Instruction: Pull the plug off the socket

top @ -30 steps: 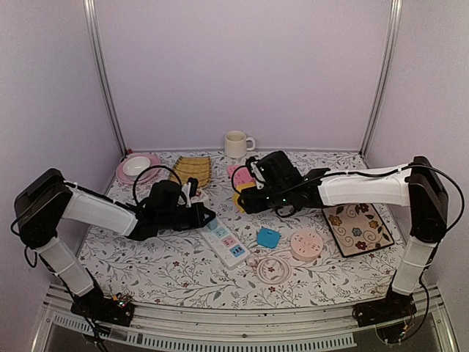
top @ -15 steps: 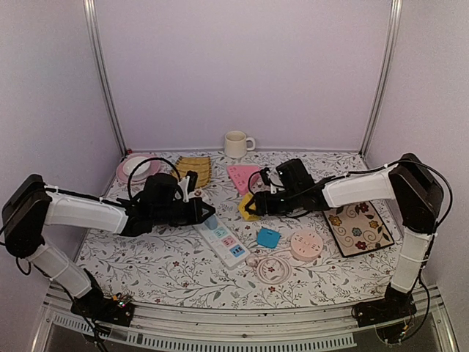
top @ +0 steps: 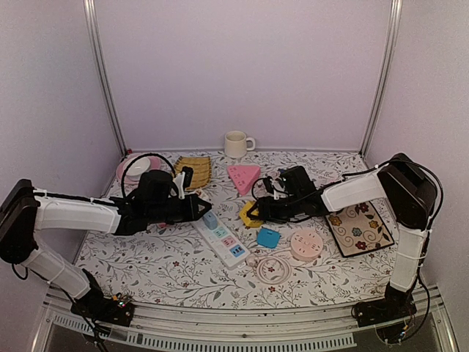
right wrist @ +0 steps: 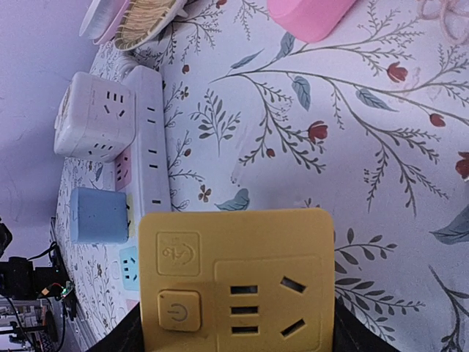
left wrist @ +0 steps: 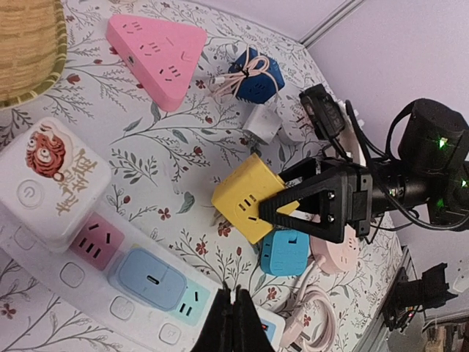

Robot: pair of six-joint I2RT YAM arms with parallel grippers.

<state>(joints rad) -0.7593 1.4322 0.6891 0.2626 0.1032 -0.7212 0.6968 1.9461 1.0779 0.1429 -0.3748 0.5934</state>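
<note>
A white power strip (top: 223, 238) lies at the table's middle, and it also shows in the left wrist view (left wrist: 44, 257). A light blue plug (top: 210, 219) and a white cube adapter with a tiger print (left wrist: 55, 181) sit in it. The blue plug shows in the left wrist view (left wrist: 149, 278) too. My left gripper (top: 207, 207) is shut and empty, its tips (left wrist: 236, 295) well above the strip, beside the blue plug. My right gripper (top: 256, 213) is shut on a yellow cube socket (right wrist: 234, 279) and holds it right of the strip.
A blue flat adapter (top: 267, 237), a pink round socket (top: 305, 244) and its coiled cable (top: 271, 268) lie near the front. A floral tray (top: 357, 229) is at the right. A pink triangular socket (top: 243, 176), mug (top: 236, 144), basket (top: 192, 169) and pink plate (top: 135, 167) stand behind.
My right gripper has carried the yellow cube socket right and toward the front, away from the strip's far end. My left arm has risen a little and its gripper stays over the strip.
</note>
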